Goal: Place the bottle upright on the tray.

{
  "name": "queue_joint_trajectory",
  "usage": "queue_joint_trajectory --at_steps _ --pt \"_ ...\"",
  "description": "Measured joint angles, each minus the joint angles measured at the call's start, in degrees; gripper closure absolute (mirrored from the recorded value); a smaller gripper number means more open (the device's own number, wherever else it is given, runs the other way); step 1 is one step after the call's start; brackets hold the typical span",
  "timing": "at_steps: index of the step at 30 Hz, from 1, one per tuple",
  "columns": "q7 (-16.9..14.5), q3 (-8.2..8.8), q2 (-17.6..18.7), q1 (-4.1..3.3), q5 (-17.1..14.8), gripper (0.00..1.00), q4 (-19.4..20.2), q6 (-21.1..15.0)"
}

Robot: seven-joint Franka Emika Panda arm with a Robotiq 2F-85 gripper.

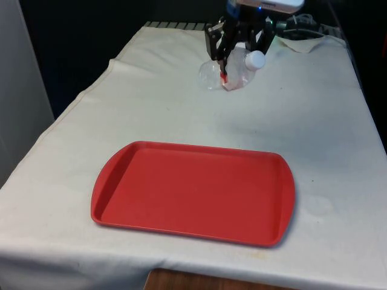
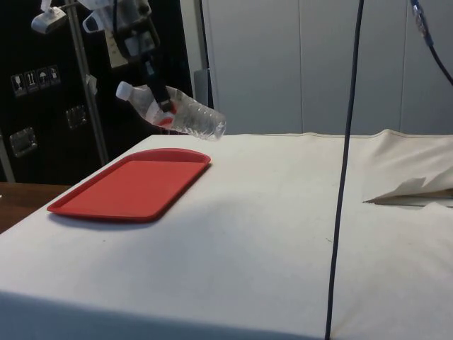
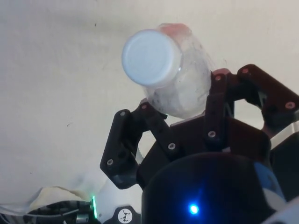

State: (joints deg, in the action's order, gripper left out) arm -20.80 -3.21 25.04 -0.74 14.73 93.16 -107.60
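A clear plastic bottle (image 1: 233, 71) with a white cap (image 1: 255, 59) and a red label hangs in the air over the far part of the table, lying nearly level. My gripper (image 1: 226, 67) is shut on its body near the label. In the side view the bottle (image 2: 177, 111) tilts with its cap (image 2: 124, 90) raised, and the gripper (image 2: 160, 94) grips it from above. The wrist view looks at the cap (image 3: 151, 58) end-on, with the fingers (image 3: 219, 100) clamped on the bottle's sides. The red tray (image 1: 193, 191) lies flat on the near half of the table, bare.
White cloth covers the table (image 1: 314, 121). Crumpled cloth (image 1: 305, 42) lies at the far end toward the front view's right. A black cable (image 2: 347, 156) hangs down through the side view, and a fold of cloth (image 2: 414, 190) rises near that edge.
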Motion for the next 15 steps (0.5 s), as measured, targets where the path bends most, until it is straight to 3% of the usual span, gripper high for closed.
queue_joint_trajectory --at_steps 15 --pt "4.76 0.17 0.34 0.0 0.0 1.0 0.0 -3.55"
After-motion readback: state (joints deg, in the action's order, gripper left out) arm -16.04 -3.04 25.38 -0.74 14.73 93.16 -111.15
